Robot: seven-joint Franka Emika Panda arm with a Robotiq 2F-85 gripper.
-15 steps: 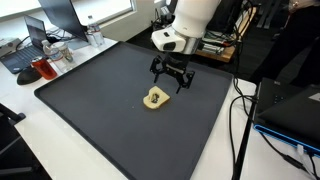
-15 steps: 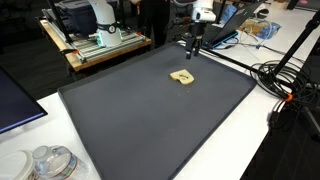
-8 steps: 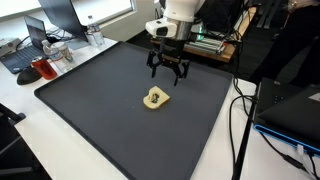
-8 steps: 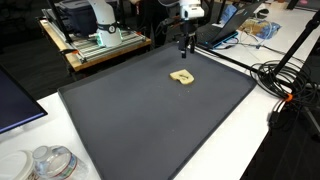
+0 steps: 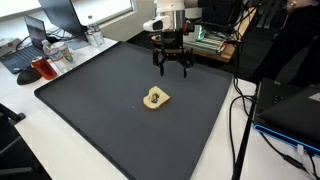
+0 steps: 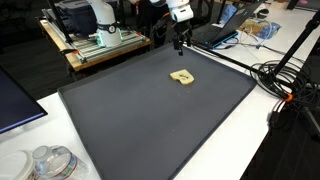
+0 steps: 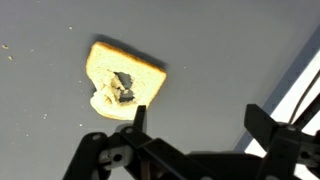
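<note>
While its jaws are standing wide apart and gripping nothing, the gripper (image 5: pixel 172 70) is hovering above the dark mat (image 5: pixel 90 110), close to the mat's far edge. A slice of bread (image 5: pixel 155 98) with a dark patch at its centre is lying flat near the mat's middle, apart from the gripper.
</note>
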